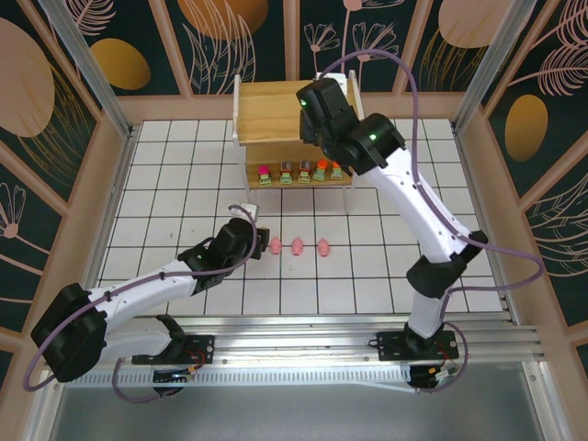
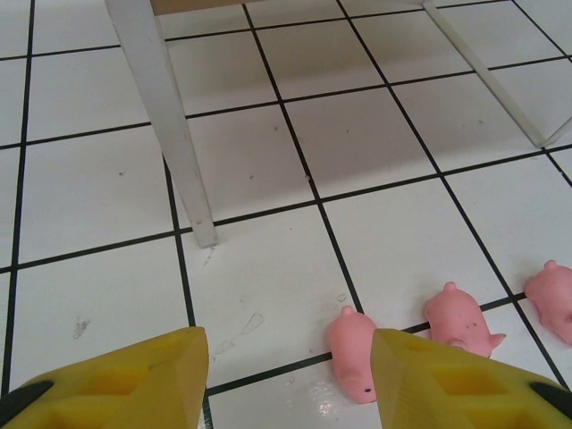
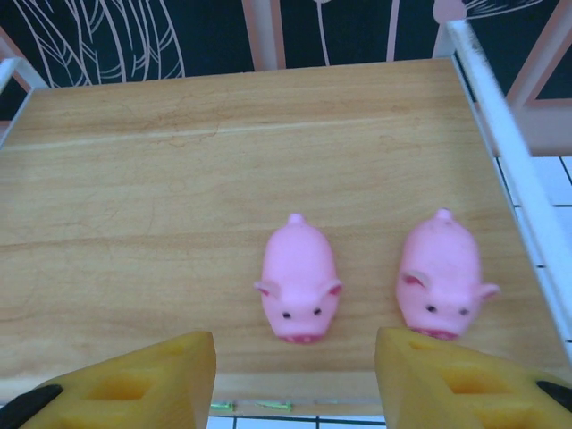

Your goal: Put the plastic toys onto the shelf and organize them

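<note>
Left claw released and empty, low over the bench, beside the leftmost of three pigs in a row before the shelf. A white leg stands just ahead. Blocky toys line the lower board. Right claw released above the top board, with two pigs near its right edge.
</note>
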`<state>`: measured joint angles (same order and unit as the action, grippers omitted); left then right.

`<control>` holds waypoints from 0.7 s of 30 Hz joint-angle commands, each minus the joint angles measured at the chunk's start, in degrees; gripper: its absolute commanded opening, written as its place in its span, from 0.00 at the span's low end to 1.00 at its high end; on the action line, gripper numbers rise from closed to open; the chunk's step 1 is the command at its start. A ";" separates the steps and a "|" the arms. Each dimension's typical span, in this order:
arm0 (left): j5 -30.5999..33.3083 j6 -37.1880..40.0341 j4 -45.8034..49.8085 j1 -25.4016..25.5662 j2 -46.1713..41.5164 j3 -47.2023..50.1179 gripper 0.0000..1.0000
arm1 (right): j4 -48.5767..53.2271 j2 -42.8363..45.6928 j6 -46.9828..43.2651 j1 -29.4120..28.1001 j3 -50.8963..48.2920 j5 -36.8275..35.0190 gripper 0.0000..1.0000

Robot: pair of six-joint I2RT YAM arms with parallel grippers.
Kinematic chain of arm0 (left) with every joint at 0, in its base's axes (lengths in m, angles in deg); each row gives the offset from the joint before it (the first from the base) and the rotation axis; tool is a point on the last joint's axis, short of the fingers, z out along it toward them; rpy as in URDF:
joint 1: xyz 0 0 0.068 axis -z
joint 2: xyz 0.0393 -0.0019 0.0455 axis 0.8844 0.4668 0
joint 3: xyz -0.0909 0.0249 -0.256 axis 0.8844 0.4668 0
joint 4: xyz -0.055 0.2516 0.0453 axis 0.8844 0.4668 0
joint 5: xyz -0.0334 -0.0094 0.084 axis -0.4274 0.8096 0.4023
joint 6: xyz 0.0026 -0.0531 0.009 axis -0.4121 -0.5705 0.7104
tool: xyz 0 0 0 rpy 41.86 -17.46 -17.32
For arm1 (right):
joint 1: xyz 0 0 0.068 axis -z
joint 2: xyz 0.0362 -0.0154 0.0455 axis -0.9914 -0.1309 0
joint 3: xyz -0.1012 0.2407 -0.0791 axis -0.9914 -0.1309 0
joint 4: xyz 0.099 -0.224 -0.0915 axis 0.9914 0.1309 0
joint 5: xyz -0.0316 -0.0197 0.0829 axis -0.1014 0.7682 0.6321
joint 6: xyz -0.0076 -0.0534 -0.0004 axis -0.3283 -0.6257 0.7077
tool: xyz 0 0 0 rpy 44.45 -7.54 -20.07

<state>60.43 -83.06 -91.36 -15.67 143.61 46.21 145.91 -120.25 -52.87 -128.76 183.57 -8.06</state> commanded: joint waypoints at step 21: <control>-0.91 -6.48 2.33 0.34 5.58 -5.47 0.54 | -17.64 26.64 12.82 -6.01 -54.08 4.82 0.49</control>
<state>60.60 -88.27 -89.35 -15.67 147.96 42.52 133.34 -95.68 -43.65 -134.25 133.39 -5.00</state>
